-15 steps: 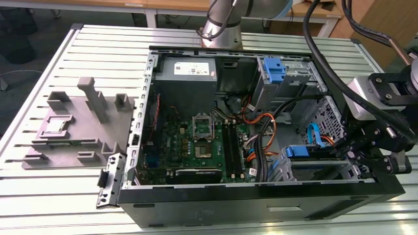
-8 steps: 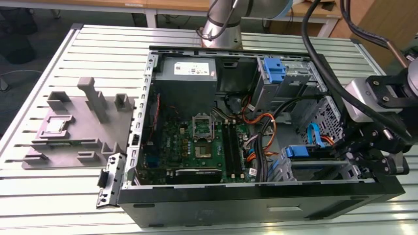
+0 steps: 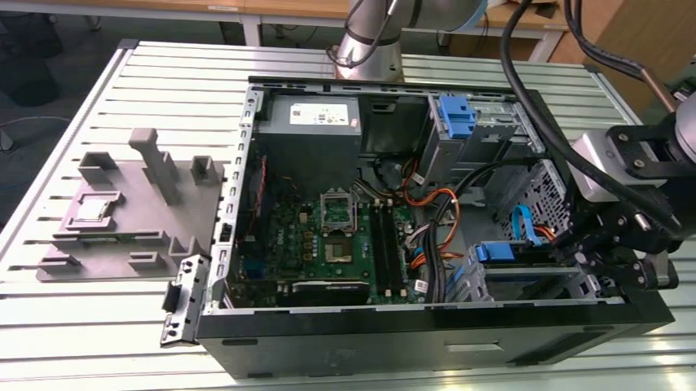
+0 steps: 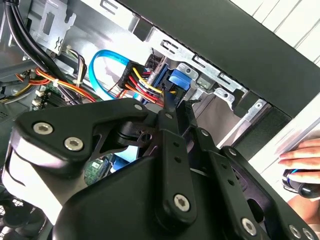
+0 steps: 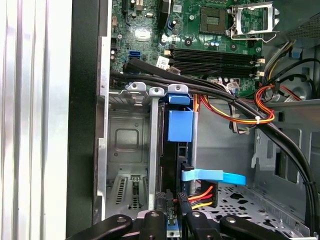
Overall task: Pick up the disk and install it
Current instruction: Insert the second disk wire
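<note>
Jaws of the black gripper [image 5: 176, 216] pinch the rear edge of the blue-railed black disk [image 5: 179, 127], seated upright in the grey metal drive cage [image 5: 127, 145]; installation looks nearly complete.

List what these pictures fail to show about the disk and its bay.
- First wrist view: the black hard disk with blue plastic rails stands edge-on in the grey metal bay, so its label is hidden.
- Second wrist view: the black gripper covers most of the disk; how far it is seated is unclear.
- Exterior view: thick black cables run beside the bay.
- Second wrist view: a person's hand is cut off by the edge.
</note>
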Controlling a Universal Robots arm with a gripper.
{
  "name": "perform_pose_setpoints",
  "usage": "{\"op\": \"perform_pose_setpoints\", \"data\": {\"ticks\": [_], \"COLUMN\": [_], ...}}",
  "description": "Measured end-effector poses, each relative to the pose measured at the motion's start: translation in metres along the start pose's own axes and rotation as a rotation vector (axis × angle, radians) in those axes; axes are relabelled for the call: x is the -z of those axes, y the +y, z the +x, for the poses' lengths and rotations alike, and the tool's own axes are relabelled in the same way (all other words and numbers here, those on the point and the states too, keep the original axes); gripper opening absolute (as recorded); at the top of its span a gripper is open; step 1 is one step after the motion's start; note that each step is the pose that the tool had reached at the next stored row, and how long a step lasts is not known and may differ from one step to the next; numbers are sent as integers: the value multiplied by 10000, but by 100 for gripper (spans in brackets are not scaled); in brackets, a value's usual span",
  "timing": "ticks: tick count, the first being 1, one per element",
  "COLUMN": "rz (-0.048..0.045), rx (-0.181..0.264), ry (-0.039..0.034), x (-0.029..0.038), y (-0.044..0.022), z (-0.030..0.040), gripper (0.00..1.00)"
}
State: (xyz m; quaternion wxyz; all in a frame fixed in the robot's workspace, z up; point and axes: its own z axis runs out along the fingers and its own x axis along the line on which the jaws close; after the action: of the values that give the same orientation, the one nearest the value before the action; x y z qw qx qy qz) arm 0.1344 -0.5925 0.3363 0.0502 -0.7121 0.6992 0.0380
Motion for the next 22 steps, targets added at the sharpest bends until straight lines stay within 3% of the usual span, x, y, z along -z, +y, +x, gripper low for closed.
{"op": "perform_pose_setpoints", "data": {"ticks": [9, 22], "rz": [-1, 0], "rx": [0, -7], "ry": [-1, 0], "x": [-14, -32], "y": [-48, -51], "z": [-33, -31], "gripper": [23, 23]}}
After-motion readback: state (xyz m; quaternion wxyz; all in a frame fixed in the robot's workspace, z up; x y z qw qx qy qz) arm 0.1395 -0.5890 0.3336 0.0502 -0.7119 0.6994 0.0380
